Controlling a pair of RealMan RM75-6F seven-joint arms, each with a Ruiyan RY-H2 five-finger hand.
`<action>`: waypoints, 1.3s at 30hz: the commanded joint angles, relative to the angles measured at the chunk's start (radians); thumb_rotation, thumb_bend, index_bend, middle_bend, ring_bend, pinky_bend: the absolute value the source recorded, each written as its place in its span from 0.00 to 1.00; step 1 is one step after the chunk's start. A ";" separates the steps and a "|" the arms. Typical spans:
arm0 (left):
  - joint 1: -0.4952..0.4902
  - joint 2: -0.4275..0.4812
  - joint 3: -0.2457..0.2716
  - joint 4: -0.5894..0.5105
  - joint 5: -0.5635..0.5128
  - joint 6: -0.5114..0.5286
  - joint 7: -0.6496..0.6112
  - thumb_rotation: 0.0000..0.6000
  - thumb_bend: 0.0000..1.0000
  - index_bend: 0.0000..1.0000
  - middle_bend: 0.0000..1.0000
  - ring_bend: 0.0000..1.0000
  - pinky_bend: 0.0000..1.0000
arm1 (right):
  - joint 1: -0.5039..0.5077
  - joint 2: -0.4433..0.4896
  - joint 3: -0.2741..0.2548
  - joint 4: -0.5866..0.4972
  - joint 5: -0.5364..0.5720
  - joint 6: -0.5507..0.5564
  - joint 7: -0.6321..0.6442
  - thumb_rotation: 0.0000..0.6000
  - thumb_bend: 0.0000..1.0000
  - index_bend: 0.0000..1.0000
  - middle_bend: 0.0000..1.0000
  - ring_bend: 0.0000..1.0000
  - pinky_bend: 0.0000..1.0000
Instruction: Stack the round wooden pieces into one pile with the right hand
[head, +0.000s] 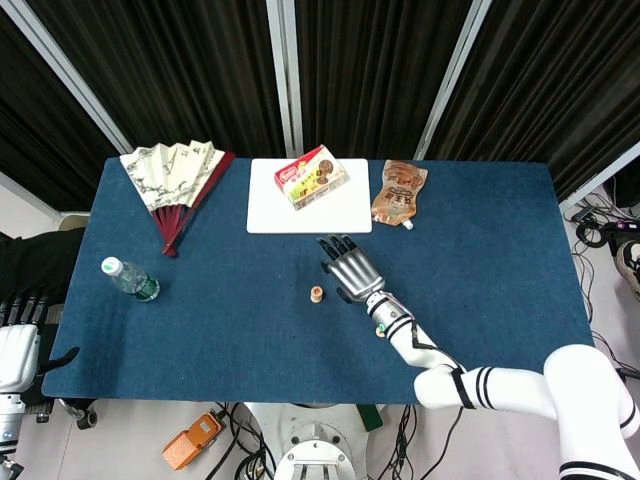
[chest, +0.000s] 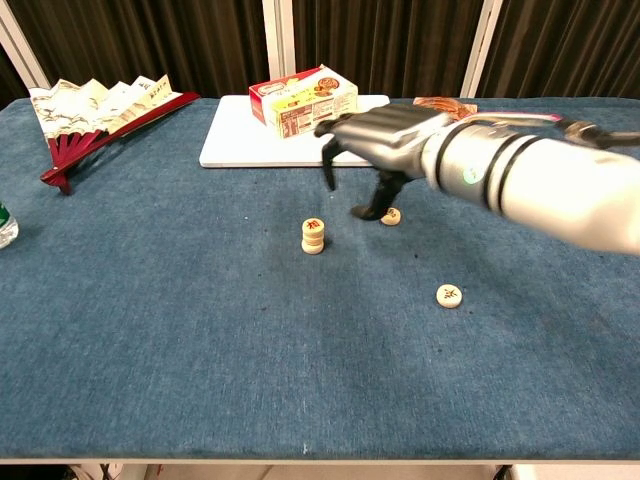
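Note:
A short pile of round wooden pieces (chest: 313, 236) stands alone near the table's middle, also seen as the pile (head: 316, 294) from above. My right hand (chest: 385, 150) hovers to its right with fingers spread and nothing in them. One dark fingertip (chest: 366, 212) reaches down just beside a loose piece (chest: 391, 216). Another loose piece (chest: 449, 295) lies nearer the front. From above, the right hand (head: 352, 268) hides the loose piece by it. My left hand (head: 25, 310) hangs off the table's left edge, holding nothing.
A white board (chest: 240, 140) with a snack box (chest: 304, 100) lies at the back centre. An orange pouch (head: 398, 193) is to its right and a folding fan (chest: 95, 115) at the back left. A water bottle (head: 130, 279) lies at the left.

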 joint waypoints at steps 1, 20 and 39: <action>-0.001 0.000 0.000 -0.001 0.001 -0.001 0.001 1.00 0.00 0.11 0.09 0.06 0.00 | -0.022 0.025 -0.016 0.005 0.017 0.004 0.006 1.00 0.41 0.44 0.10 0.09 0.15; -0.001 0.016 0.001 -0.035 0.001 0.003 0.034 1.00 0.00 0.11 0.09 0.06 0.00 | -0.020 -0.049 -0.016 0.179 0.032 -0.069 0.057 1.00 0.38 0.48 0.10 0.09 0.15; -0.002 0.014 -0.001 -0.024 -0.003 0.000 0.023 1.00 0.00 0.11 0.09 0.06 0.00 | -0.019 0.006 0.023 0.064 -0.036 -0.045 0.097 1.00 0.50 0.61 0.10 0.13 0.15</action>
